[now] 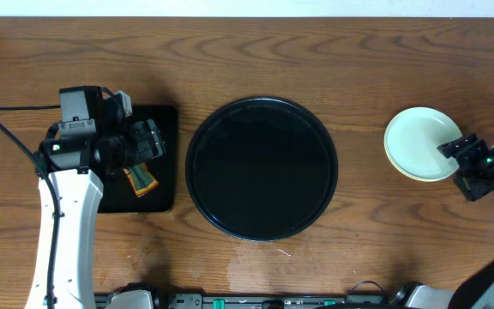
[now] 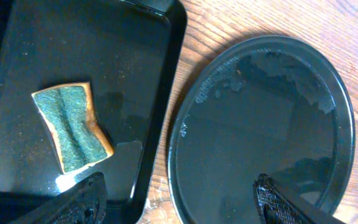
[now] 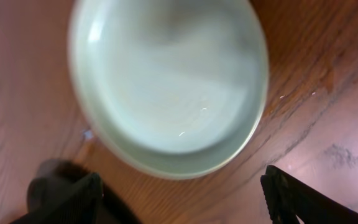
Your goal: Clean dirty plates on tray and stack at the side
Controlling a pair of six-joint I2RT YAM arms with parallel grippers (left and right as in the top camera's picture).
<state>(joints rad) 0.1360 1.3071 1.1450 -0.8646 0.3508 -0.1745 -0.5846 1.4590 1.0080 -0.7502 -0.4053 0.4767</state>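
Note:
The round black tray [image 1: 262, 167] lies mid-table with no plate on it; it also shows in the left wrist view [image 2: 263, 130], wet in places. The plates [image 1: 420, 143] sit stacked on the table at the right, a mint-green one on top and a pale yellow rim showing beneath; the top plate fills the right wrist view [image 3: 169, 74]. My right gripper [image 1: 463, 153] is open and empty above the right edge of the stack. My left gripper [image 1: 151, 142] is open and empty over the gap between the small rectangular tray and the round tray.
A small rectangular black tray [image 1: 148, 184] at the left holds a green-and-orange sponge [image 2: 71, 126]. Bare wooden table surrounds the trays. The arm bases sit along the front edge.

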